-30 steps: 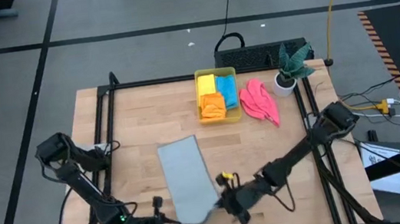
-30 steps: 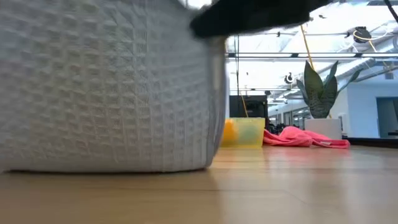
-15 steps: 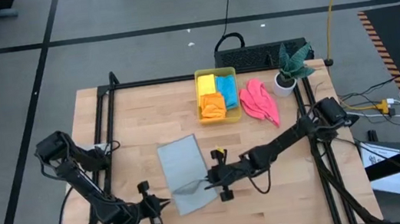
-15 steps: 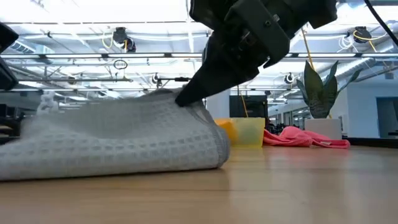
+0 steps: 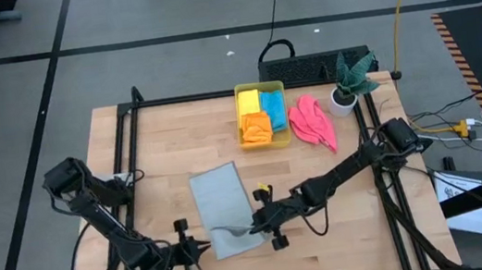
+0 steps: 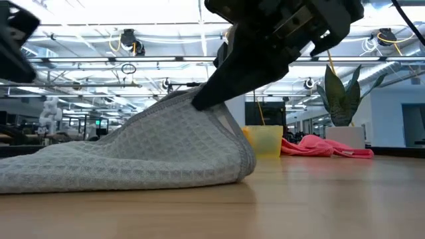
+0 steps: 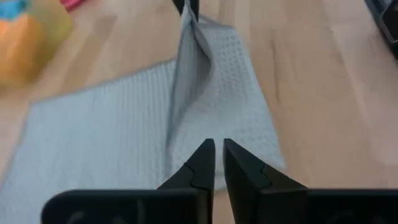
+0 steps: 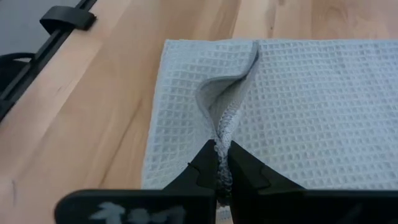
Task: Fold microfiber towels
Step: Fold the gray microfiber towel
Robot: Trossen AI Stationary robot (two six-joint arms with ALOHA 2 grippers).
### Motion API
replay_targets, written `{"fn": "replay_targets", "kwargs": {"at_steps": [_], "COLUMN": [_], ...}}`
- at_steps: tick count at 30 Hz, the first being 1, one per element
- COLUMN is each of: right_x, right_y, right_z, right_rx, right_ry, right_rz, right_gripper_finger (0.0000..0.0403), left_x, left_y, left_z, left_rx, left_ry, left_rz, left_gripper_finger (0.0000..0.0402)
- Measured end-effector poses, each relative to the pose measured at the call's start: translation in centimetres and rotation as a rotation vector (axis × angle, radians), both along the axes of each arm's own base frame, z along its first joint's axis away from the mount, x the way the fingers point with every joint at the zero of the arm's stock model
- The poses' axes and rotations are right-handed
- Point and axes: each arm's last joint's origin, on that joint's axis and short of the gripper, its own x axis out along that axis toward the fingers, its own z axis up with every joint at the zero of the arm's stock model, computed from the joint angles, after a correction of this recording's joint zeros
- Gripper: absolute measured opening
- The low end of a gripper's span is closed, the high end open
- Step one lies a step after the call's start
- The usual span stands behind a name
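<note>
Grey waffle cloth, the grey towel (image 5: 223,210), lies on the bench (image 5: 158,146) in front of the yellow bin (image 5: 262,114), and one near corner of it is pinched in the right gripper (image 8: 222,163), which holds it up in a small peak above the flat part. The left gripper (image 7: 217,163) hangs just beside the towel's near edge with its jaws drawn narrow and nothing between them.

The grip takes only a sliver of fabric, so the corner could slip free if the arm pulls faster than the cloth can slide. Only one corner is lifted, so the fold may come out skewed or bunched. The left gripper sits close enough to snag the loose edge.

Compared with a second ago, the towel's near end has been carried back over itself, so the cloth covers less of the bench, and the right gripper has moved toward the middle with it. The left gripper has shifted slightly too.

The pink towel (image 5: 311,122) lies in a heap beside the bin; the yellow, orange and blue ones appear to sit inside it.
</note>
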Motion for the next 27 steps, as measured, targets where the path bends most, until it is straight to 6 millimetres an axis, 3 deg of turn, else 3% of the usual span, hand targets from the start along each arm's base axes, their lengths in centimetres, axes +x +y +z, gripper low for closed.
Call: {"fn": "replay_targets", "kwargs": {"at_steps": [3,7,15,20,27], "right_x": [0.0,0.0,0.0,-0.1,-0.1], "right_y": [0.0,0.0,0.0,0.1,0.1], "right_z": [0.0,0.0,-0.1,-0.1,0.0], "right_rx": [-0.023,-0.036,-0.038,-0.038,-0.042], "right_ry": [-0.003,-0.005,-0.002,-0.002,-0.004], "right_rz": [0.018,0.029,0.030,0.032,0.037], "right_gripper_finger": [0.0006,0.0006,0.0007,0.0007,0.0007], "left_x": [0.9,2.2,3.4,3.6,3.8], "left_y": [0.6,1.9,5.4,5.9,5.3], "left_z": [0.1,-0.1,-2.6,-3.2,-3.4], "left_rx": [0.060,0.073,-0.041,-0.098,-0.184], "left_ry": [0.007,0.020,0.181,0.213,0.208], "left_rz": [-0.024,0.019,0.052,-0.008,-0.162], "left_gripper_finger": [0.0057,0.0113,0.0207,0.0201,0.0134]}}
